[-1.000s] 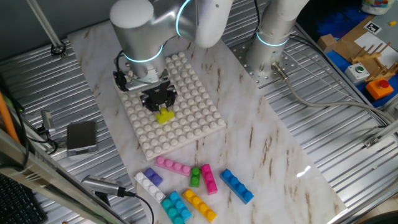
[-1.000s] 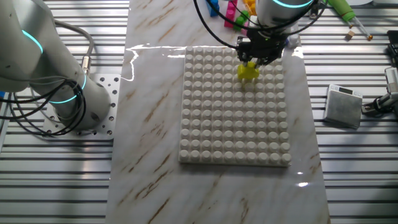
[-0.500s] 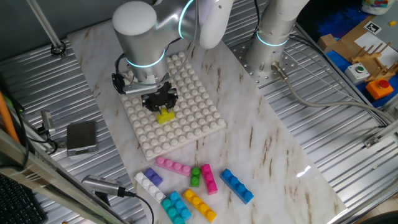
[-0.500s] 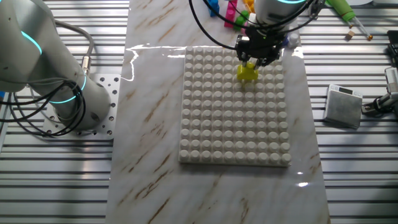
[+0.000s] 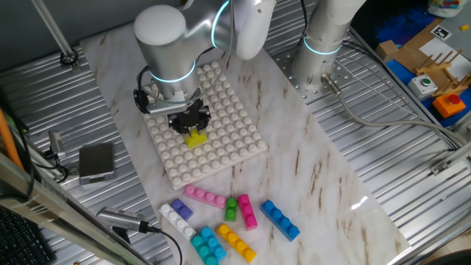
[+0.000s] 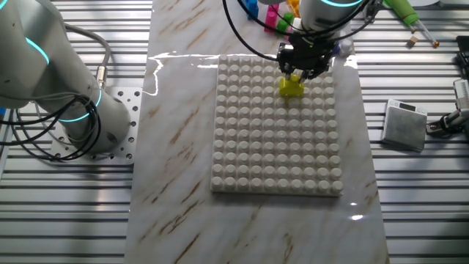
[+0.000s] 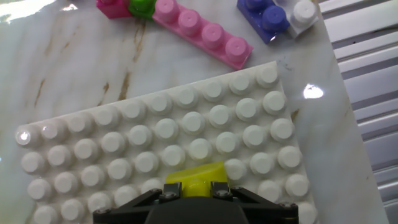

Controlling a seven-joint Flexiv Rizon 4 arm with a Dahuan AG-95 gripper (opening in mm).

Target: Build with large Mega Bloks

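Note:
A short yellow brick [image 5: 196,138] sits on the white studded baseplate [image 5: 221,132], near its side facing the loose bricks. My gripper [image 5: 193,126] stands upright over it, its fingers on both sides of the brick, shut on it. The other fixed view shows the brick [image 6: 292,86] under the gripper [image 6: 299,70]. In the hand view the brick [image 7: 196,176] shows between the fingers, seated on the baseplate [image 7: 124,143]. Loose bricks lie beyond the plate: pink [image 5: 205,196], green [image 5: 231,209], magenta [image 5: 248,212], blue [image 5: 280,219], yellow [image 5: 235,241], cyan [image 5: 208,245], purple-and-white [image 5: 176,213].
My arm's base [image 5: 320,51] stands beside the marble board. A grey box [image 5: 96,162] lies on the ribbed table beside the plate. A cabled tool [image 5: 125,221] lies near the loose bricks.
The gripper has hardly moved. The yellow brick stays at the same spot on the baseplate, between the fingers.

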